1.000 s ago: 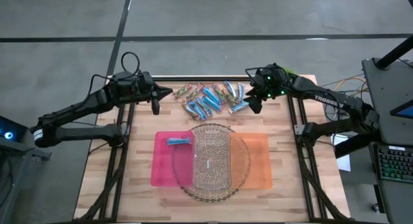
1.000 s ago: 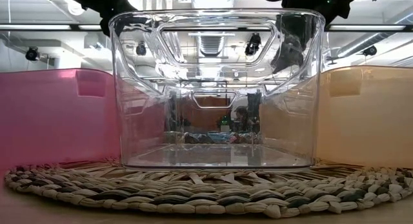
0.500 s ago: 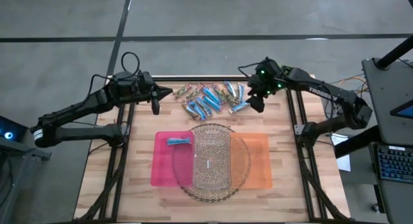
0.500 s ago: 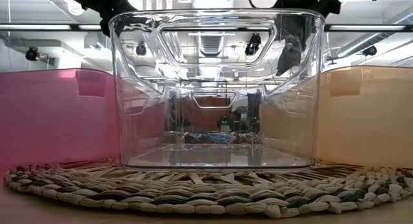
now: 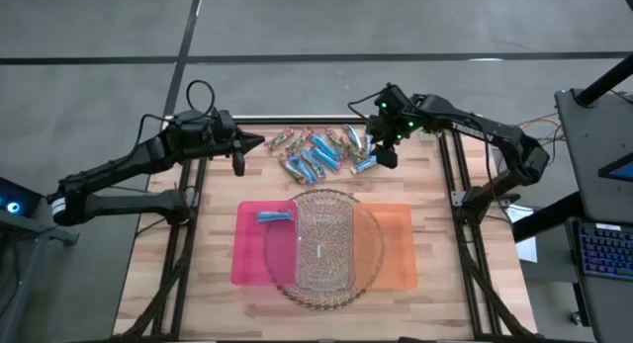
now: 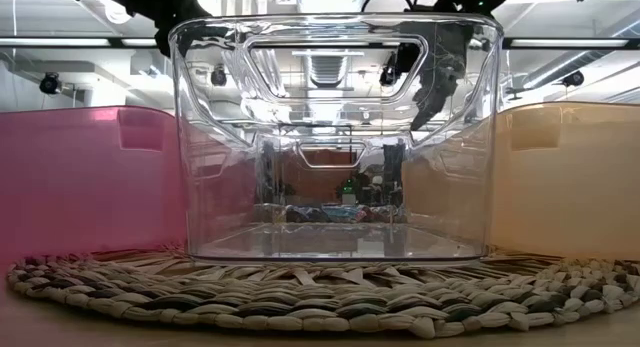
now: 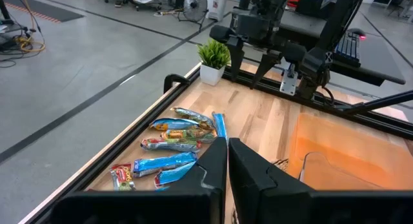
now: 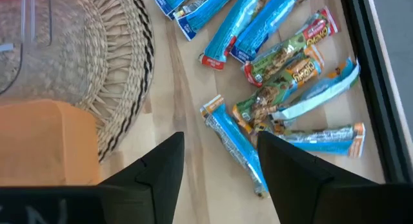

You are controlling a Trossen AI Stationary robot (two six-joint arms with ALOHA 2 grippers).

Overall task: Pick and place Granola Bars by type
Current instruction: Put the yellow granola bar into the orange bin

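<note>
The Granola Bars (image 5: 321,150) lie in a loose pile near the table's far edge, mostly blue wrappers with some brown and tan ones. One blue bar (image 5: 275,216) lies in the pink bin (image 5: 249,264). My right gripper (image 5: 384,157) hovers open over the pile's right end. In the right wrist view its fingers stand on either side of a blue bar (image 8: 235,146), above it. My left gripper (image 5: 238,163) hangs shut left of the pile; the bars (image 7: 174,146) show beyond its tips (image 7: 227,153).
A clear bin (image 5: 323,246) stands on a round woven mat (image 5: 366,274) at the table's middle, between the pink bin and an orange bin (image 5: 396,246). A small potted plant (image 7: 213,56) sits at the far right corner. Bare wood (image 5: 213,224) lies left of the bins.
My right gripper has moved toward the table's left, closer over the right end of the pile, with its arm swinging in along the far edge. Its fingers stay open. The bars have not moved.
</note>
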